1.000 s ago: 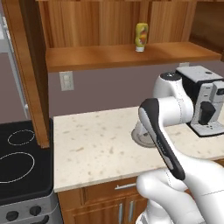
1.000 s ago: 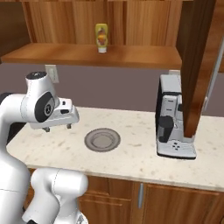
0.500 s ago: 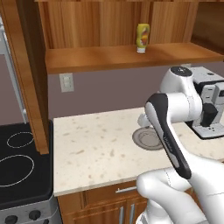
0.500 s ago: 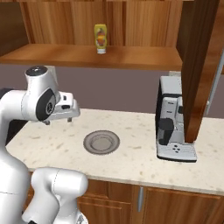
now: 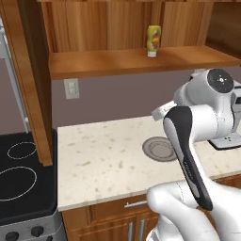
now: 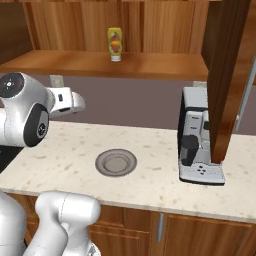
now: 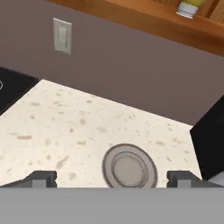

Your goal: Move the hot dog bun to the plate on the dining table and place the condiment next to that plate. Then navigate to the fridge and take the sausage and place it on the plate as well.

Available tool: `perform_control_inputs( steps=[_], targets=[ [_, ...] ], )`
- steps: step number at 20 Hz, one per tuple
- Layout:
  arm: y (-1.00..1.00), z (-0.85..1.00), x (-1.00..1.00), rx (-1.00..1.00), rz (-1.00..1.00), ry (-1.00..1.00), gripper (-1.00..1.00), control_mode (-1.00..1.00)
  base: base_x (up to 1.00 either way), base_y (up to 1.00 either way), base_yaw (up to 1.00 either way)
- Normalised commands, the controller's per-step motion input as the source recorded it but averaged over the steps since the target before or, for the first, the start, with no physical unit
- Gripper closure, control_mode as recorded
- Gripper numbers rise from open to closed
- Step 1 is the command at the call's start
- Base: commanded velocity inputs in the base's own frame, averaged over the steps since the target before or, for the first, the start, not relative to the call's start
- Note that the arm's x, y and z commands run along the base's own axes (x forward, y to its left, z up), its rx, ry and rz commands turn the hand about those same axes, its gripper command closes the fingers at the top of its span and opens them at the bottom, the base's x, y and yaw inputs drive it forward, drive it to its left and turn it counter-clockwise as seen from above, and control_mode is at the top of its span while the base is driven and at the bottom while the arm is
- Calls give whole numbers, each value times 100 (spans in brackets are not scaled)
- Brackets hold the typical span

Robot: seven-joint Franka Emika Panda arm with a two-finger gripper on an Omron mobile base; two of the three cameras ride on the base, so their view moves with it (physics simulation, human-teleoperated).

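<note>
gripper (image 7: 112,178) fully open, empty, above the counter (image 5: 108,160). grey plate (image 7: 129,166) on the counter below it. coffee machine (image 6: 197,136) right of the plate. condiment (image 6: 115,44) upright on the far shelf (image 6: 105,64).

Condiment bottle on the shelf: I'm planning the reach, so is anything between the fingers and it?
Nothing visible blocks it. The condiment bottle stands alone on the wooden shelf, above the open gripper that looks down at the counter.
</note>
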Motion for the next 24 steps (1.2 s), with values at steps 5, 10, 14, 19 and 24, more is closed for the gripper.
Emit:
perform_control_inputs(
  steps=[5, 10, 14, 19, 24],
  targets=[
    [0, 63, 13, -1, -1, -31, -100, -100, 0, 0, 0],
    [0, 59, 36, 0, -5, -13, -100, -100, 0, 0, 0],
    [3, 61, 43, 0, -12, -1, -100, -100, 0, 0, 0],
    [19, 57, 55, 0, -15, 0, -100, -100, 0, 0, 0],
    [22, 35, 68, 0, -14, 3, -100, -100, 0, 0, 0]
  ],
)
